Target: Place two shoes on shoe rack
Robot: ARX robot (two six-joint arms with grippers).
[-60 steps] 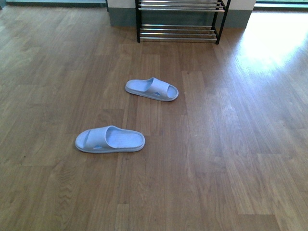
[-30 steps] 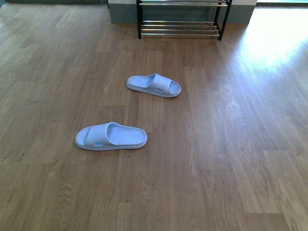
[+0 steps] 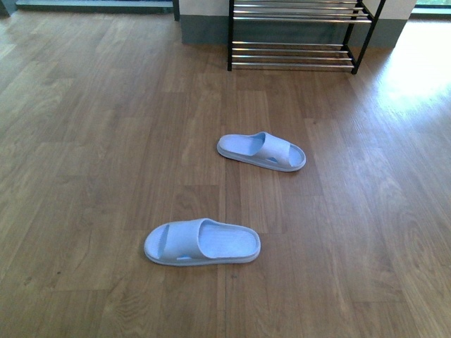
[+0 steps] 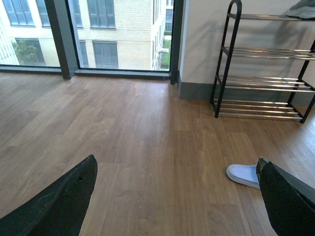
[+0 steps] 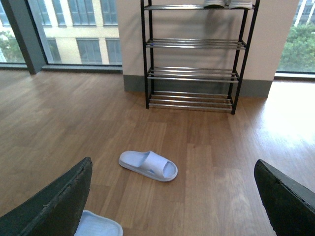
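This reads as a room in a home, likely an upper-floor flat. Wood-plank flooring (image 3: 84, 141) runs wall to wall. At 12 o'clock a black-framed shoe rack (image 5: 196, 44) with chrome rods stands against a plain pale wall (image 5: 130, 34) with a grey skirting board (image 5: 134, 82), and shoes (image 5: 227, 4) sit on its top tier. A far slide sandal (image 3: 261, 151) and a near slide sandal (image 3: 202, 242), both pale blue, lie loose on the floor. At 10 o'clock, floor-to-ceiling windows (image 4: 118, 34) face a brick building (image 4: 129, 55). At 2 o'clock, more glass shows trees (image 5: 298, 46).
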